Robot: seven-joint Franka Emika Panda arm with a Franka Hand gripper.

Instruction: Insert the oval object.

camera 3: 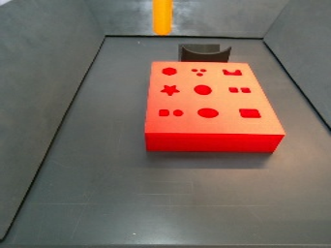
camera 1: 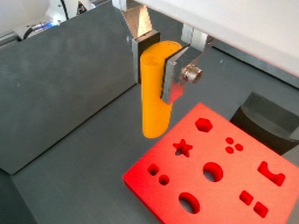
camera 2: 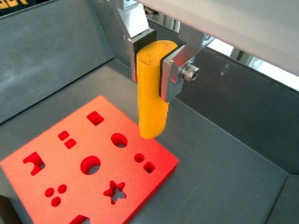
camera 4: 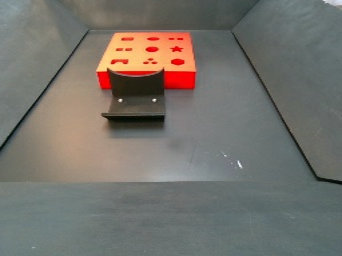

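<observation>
My gripper (camera 1: 159,68) is shut on the oval object (camera 1: 153,109), a long smooth orange-yellow peg. The peg hangs upright from the jaws, its lower end free in the air. Both wrist views show this grip (camera 2: 159,70). The red block (camera 1: 216,171) with shape cutouts lies flat on the floor, below and to one side of the peg's tip (camera 2: 151,131). In a side view only the peg (camera 3: 162,15) shows, high above the far end of the bin, behind the block (camera 3: 207,107). An oval cutout (camera 3: 207,113) lies near the block's front edge.
A dark grey holder (camera 3: 200,50) stands on the floor just past the block's far edge, also in a side view (camera 4: 135,100) and a wrist view (camera 1: 268,122). Grey bin walls (camera 3: 72,77) slope up on all sides.
</observation>
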